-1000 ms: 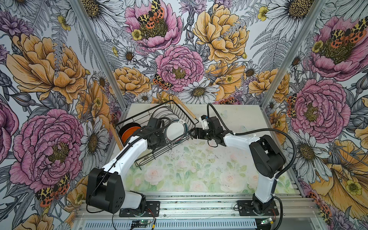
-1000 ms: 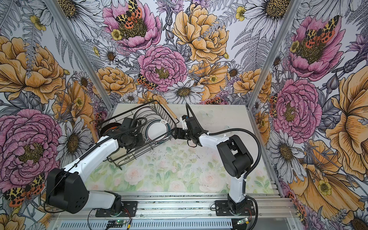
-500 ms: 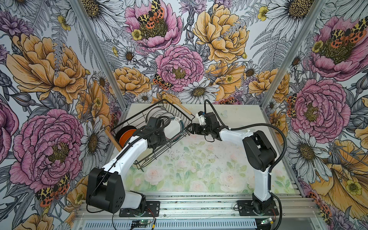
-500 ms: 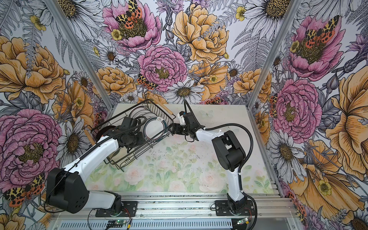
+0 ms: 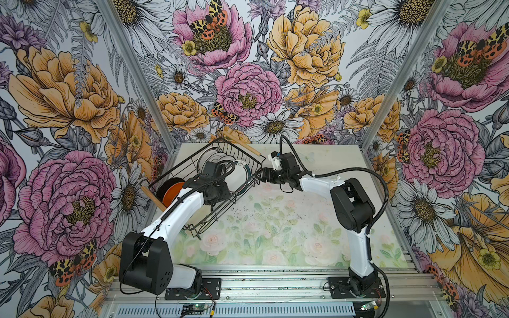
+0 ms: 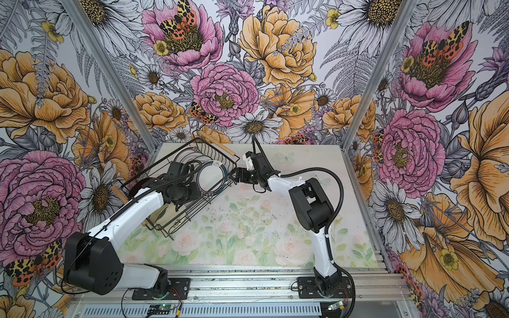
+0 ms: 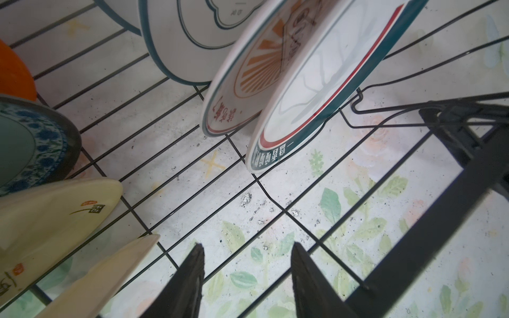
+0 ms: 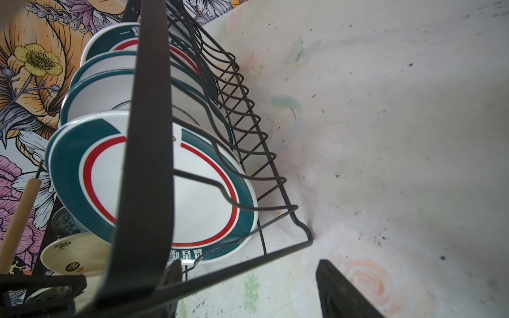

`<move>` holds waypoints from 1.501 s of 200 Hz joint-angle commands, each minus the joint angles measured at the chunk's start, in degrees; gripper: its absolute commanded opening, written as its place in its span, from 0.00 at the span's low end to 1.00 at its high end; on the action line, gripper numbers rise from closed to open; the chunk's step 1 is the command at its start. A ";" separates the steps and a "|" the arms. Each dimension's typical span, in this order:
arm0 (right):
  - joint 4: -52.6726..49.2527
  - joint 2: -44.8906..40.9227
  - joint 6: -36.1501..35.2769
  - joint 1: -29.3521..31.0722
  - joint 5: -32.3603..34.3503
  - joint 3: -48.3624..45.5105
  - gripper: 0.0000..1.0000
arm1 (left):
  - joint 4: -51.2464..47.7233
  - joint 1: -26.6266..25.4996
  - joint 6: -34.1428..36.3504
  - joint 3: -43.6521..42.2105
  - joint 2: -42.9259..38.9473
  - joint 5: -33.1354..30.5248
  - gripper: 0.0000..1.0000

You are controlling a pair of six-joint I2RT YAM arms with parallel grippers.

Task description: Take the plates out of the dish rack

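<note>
- The dish rack (image 5: 232, 202) sits at the far left of the table (image 5: 303, 234), set diagonally. Its plates (image 6: 212, 176) stand on edge between the wires, and none lies out on the table yet.
- The left gripper (image 7: 248, 246) is over the rack, well above the wire floor. Its fingers are apart with nothing between them.
- Directly ahead of those fingertips stands the teal-and-red-rimmed plate (image 7: 316, 90), the end plate of its row, leaning back on its neighbour.
- That plate's edge runs slantwise to the gap between the fingers, so the wrist would likely need turning before the jaws can straddle the rim.
- Two cream plates (image 7: 49, 220) lean close beside the left gripper, and an orange plate (image 5: 172, 190) stands at the rack's other end.
- The right gripper (image 8: 248, 264) is at the rack's corner nearest mid-table, jaws wide apart with the rim wire running between them. Whether either finger touches the wire is hard to tell in the blurred wrist view.
- The left arm is the nearer to the plate, since the right has the rack's wall in its way and looks better placed to steady the rack.
</note>
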 commanded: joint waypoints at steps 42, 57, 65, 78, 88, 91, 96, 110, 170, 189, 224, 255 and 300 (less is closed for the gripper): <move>1.93 -3.79 -0.09 0.18 3.02 -2.80 0.86 | -2.81 1.73 2.10 3.05 -0.36 1.17 0.73; 1.93 -5.03 0.00 -0.17 3.91 -4.51 0.88 | -2.81 1.72 2.77 4.22 -0.36 0.44 0.76; 1.93 -5.83 -0.11 -0.33 4.24 -5.38 0.89 | -2.81 1.69 3.38 4.89 -0.36 0.15 0.78; 1.93 -7.49 -0.36 -0.60 5.16 -7.05 0.91 | -2.71 1.58 4.40 5.52 -0.53 -1.06 0.84; 1.93 -8.89 -0.52 -0.88 5.58 -8.41 0.93 | -2.60 1.55 5.18 6.00 -0.76 -1.84 0.86; 1.92 -9.33 -0.57 -0.95 5.81 -8.78 0.94 | -2.43 1.61 5.29 6.04 -0.79 -1.99 0.86; 1.93 -10.04 -0.67 -1.06 5.95 -9.45 0.95 | -2.08 1.68 5.66 6.09 -0.95 -2.10 0.88; 1.75 -12.06 -0.89 -1.54 6.62 -11.12 0.99 | -1.16 1.88 6.47 6.05 -1.32 -1.94 0.90; -1.83 -23.03 -2.22 -3.93 12.90 -18.56 0.99 | 0.94 1.51 8.80 6.19 -2.91 -0.56 0.99; -2.77 -26.33 -3.61 -5.13 15.22 -20.88 0.99 | 2.77 0.90 9.52 5.11 -3.15 -0.04 0.99; -2.90 -28.48 -3.77 -6.97 16.08 -23.38 0.99 | 6.27 -0.65 11.61 4.14 -3.02 -0.44 0.99; -3.08 -27.09 -3.00 -7.28 15.04 -23.22 0.99 | 8.65 -1.02 13.08 3.69 -2.00 -2.83 0.94; -3.08 -26.10 -2.83 -7.56 14.49 -23.03 1.00 | 13.54 -0.90 13.50 1.27 -1.38 -3.08 0.71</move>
